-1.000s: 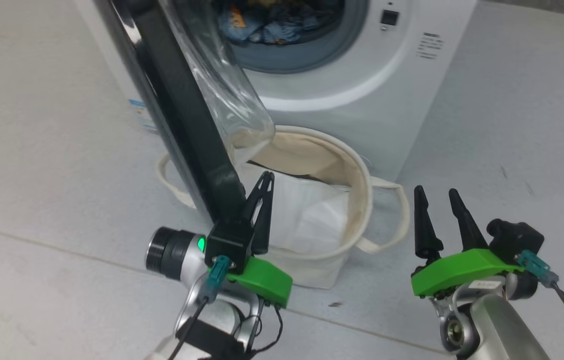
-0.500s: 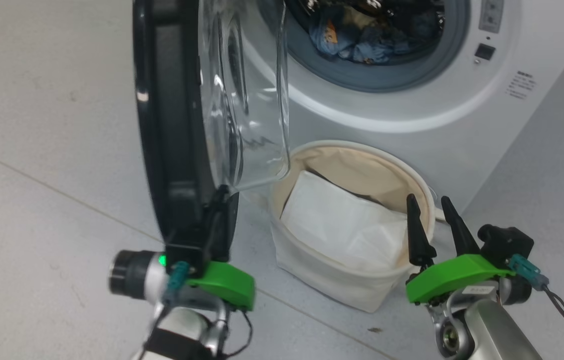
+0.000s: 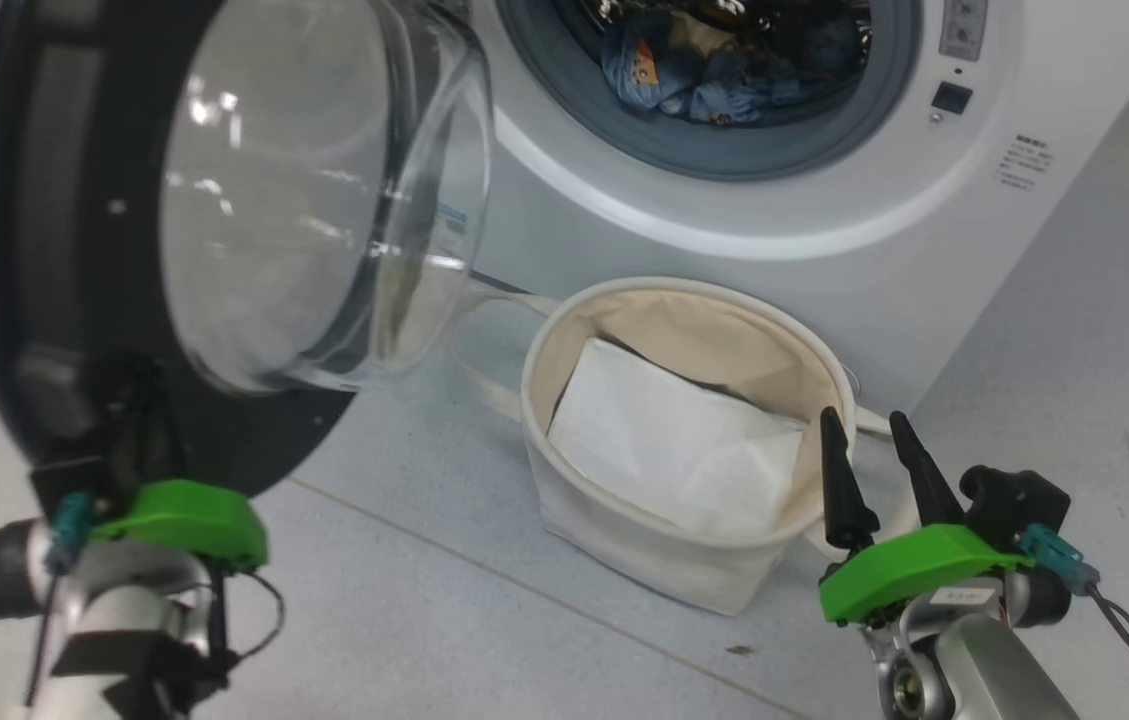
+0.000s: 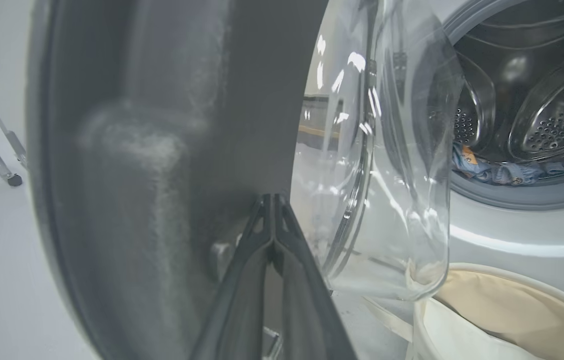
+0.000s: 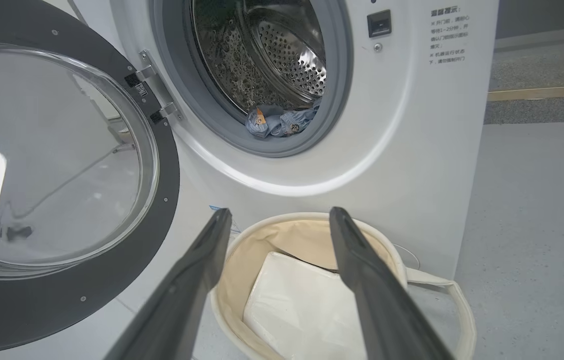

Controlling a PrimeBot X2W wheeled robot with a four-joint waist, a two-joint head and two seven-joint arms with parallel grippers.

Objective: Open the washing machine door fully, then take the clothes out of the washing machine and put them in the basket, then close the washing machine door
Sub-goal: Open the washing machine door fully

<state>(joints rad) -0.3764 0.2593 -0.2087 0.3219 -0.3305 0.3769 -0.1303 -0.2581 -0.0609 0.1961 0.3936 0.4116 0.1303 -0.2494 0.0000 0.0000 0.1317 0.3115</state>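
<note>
One folded sheet [image 3: 669, 450] — inside basket [image 3: 624, 555]

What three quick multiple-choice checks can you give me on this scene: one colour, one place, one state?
1. The folded sheet in the basket is: A white; B red; C black.
2. The clothes lie: A in the basket; B inside the washing machine; C on the floor.
3. The washing machine door is: A shut; B swung open; C taken off.

Answers:
1 A, it shows plain white.
2 B, blue fabric shows inside the machine's round opening.
3 B, it stands swung aside, leaving the opening uncovered.
</note>
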